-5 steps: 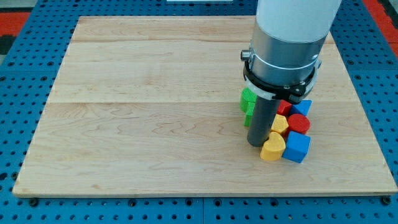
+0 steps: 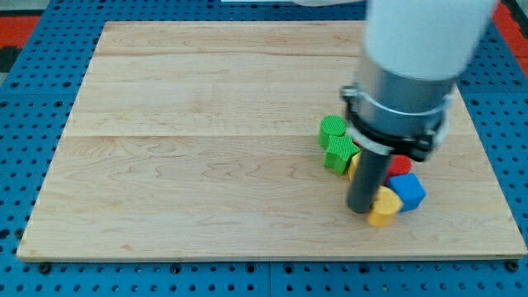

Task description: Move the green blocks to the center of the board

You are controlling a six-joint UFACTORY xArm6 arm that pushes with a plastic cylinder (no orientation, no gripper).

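Two green blocks sit right of the board's middle: a rounded one point(image 2: 332, 128) and a ribbed, star-like one point(image 2: 339, 154) just below it, touching. My tip point(image 2: 360, 209) rests on the board below and right of them, against a yellow block point(image 2: 384, 206). The arm's body hides much of the cluster behind it.
A cluster lies by my tip: a blue cube point(image 2: 409, 191), a red block point(image 2: 401, 166) and a sliver of another yellow block point(image 2: 353, 167). The wooden board point(image 2: 198, 148) lies on a blue pegboard table point(image 2: 25, 74). The board's bottom edge is near the cluster.
The arm and my tip moved right and slightly down. The yellow and blue blocks shifted right. The lower green block now shows fully, no longer hidden by the rod.
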